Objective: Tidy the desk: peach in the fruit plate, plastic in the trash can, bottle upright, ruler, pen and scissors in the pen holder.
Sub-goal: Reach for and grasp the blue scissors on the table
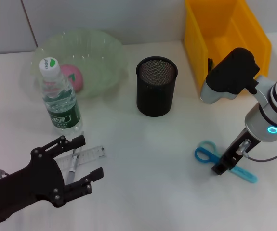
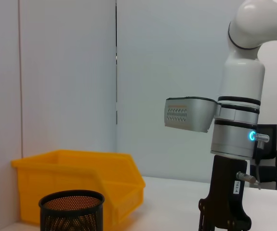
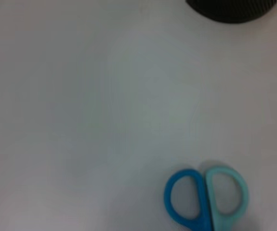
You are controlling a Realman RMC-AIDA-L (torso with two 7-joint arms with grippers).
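Reaching down near the table's front right corner, the right gripper [image 1: 221, 167] stands over the scissors [image 1: 223, 161], which lie flat with their blue handles [image 3: 206, 198] pointing toward the middle; its fingers are part open, but I cannot tell whether they hold anything. A pinch on so low an object may skid off and spin it away from the pen holder [image 1: 156, 86] at the table's centre back. The left gripper [image 1: 83, 164] hovers spread and empty over the ruler [image 1: 87, 156] and pen [image 1: 72, 166] by the front left; a clumsy descent there could knock the upright bottle [image 1: 59, 95] over.
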